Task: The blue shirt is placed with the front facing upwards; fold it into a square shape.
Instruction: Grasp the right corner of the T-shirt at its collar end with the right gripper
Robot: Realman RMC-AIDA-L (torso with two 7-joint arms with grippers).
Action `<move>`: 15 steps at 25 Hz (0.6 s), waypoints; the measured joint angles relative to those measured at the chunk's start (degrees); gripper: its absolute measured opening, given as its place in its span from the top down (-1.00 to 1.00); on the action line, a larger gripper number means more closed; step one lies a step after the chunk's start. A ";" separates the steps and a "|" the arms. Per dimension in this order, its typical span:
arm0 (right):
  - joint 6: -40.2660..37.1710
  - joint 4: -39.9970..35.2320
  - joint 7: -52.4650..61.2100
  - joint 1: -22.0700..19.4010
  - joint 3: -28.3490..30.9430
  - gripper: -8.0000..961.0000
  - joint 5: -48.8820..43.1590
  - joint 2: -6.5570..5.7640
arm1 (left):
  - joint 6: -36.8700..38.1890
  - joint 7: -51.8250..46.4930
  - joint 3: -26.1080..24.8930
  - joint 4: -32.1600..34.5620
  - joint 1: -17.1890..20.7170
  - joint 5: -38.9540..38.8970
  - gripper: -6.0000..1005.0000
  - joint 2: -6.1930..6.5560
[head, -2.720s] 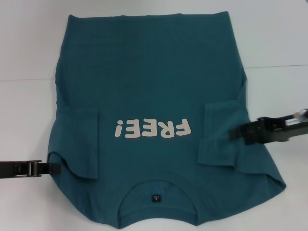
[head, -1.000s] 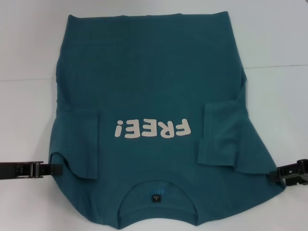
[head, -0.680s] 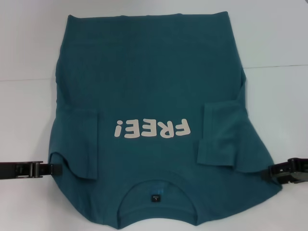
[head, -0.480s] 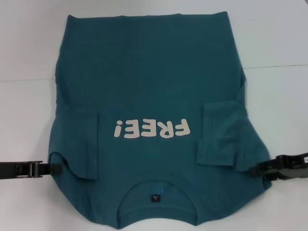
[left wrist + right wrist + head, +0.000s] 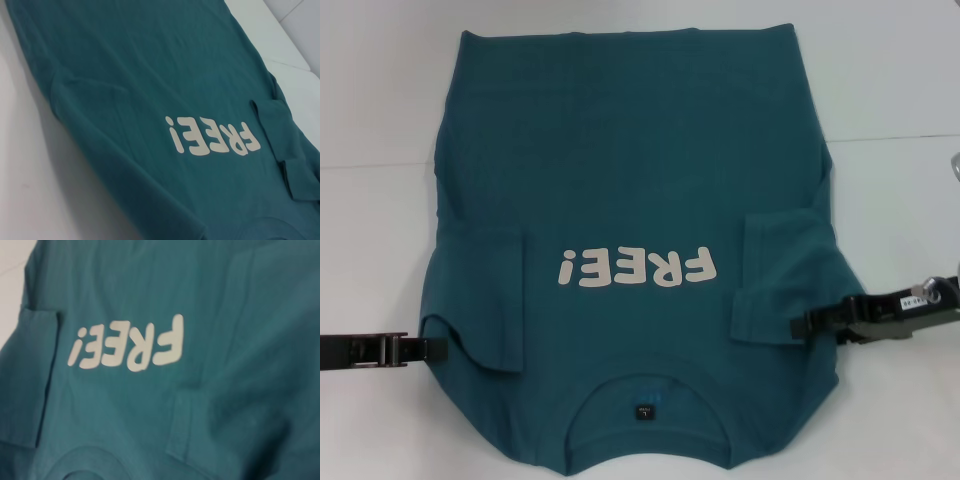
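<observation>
The blue shirt point(image 5: 630, 200) lies flat, front up, across the middle of the white desk point(image 5: 380, 90), collar toward the near edge, hem toward the far edge. Both sleeves are folded inward onto the body.

Step in hand: the lengthwise side folds appear to be under way. The right pincer point(image 5: 815, 325) is over the shirt's right shoulder area, beside the folded sleeve point(image 5: 775, 280); whether it is closed on cloth cannot be told. The left pincer point(image 5: 432, 349) sits at the shirt's left shoulder edge, toward the desk's left edge; it is nearly shut, most likely on the cloth.

Next move, as a judgement: secure both shoulder edges, then carry the collar end toward the hem, keeping the layers aligned.
</observation>
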 joint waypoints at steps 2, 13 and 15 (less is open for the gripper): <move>0.85 0.06 -0.03 0.58 0.00 -0.53 0.13 0.13 | -0.06 0.08 0.00 0.00 0.02 0.00 0.92 0.00; 5.14 2.97 -0.50 3.70 -0.22 -0.53 1.00 1.09 | -0.31 0.76 -0.41 1.40 -0.22 0.00 0.92 0.35; 5.17 2.98 -0.45 3.93 -0.28 -0.53 1.73 1.19 | -0.31 0.79 -0.44 1.41 -0.24 0.00 0.92 0.37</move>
